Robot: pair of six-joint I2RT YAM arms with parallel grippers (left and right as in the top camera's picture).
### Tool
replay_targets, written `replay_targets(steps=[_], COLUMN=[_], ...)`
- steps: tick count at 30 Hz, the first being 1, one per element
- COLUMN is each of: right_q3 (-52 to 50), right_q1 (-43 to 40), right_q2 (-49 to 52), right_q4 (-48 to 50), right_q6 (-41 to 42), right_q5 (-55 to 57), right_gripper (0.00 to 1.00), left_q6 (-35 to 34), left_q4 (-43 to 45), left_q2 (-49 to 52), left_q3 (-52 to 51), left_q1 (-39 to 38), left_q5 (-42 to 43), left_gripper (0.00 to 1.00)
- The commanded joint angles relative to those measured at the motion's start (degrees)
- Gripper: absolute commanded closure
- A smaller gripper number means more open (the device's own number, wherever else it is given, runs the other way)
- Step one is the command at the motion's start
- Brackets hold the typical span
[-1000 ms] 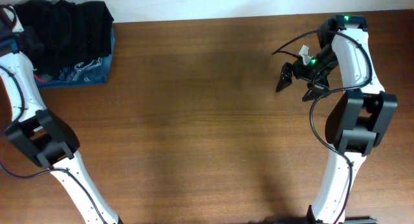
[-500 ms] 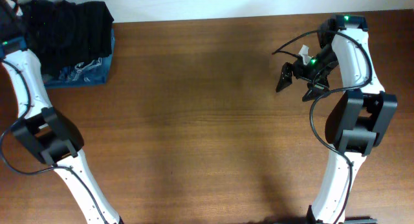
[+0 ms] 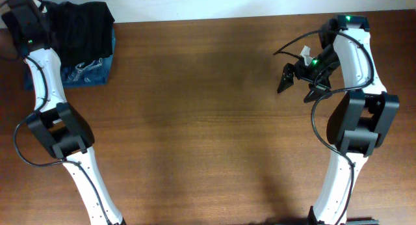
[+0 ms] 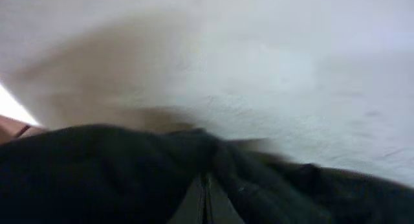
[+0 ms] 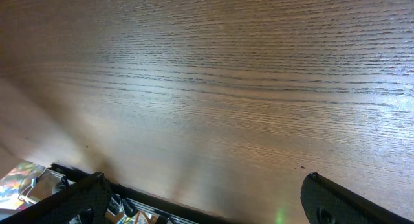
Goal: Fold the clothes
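Observation:
The clothes [image 3: 81,26], a heap of very dark black fabric, lie at the back left corner on top of a blue garment [image 3: 84,72]. My left arm reaches up over that heap beside the wall. In the left wrist view the left gripper [image 4: 206,201] is shut, its fingers pressed together, with black fabric [image 4: 103,172] bunched all round them. Whether any cloth is pinched between them I cannot tell. My right gripper [image 3: 300,85] hovers over bare wood at the back right, open wide with nothing between its fingers [image 5: 77,198].
The brown wooden table [image 3: 195,121] runs from the white wall at the back to the near edge. The right wrist view shows the table's edge [image 5: 162,201] with colourful clutter beyond it.
My left arm has swung up and right onto the heap's left part, now covering it. The right arm has not moved.

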Motion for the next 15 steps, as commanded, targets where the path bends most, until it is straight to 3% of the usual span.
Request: replay_targets(steps=[1, 7, 15], right_q3=[-0.35, -0.35, -0.35], right_q1=[0.44, 0.44, 0.44], right_q2=[-0.42, -0.42, -0.42], right_q4=[-0.22, 0.26, 0.42], right_q6=[0.00, 0.00, -0.02], right_q5=[-0.26, 0.85, 1.01], right_gripper=[0.01, 0.01, 0.01], left_q6=[-1.53, -1.51, -1.49], left_q4=[0.13, -2.14, -8.81], left_q2=[-1.36, -7.43, -3.61], left_q3=[3.04, 3.04, 2.32], left_q1=[-1.99, -1.70, -4.17], left_q5=[4.85, 4.85, 4.98], left_gripper=[0.99, 0.99, 0.99])
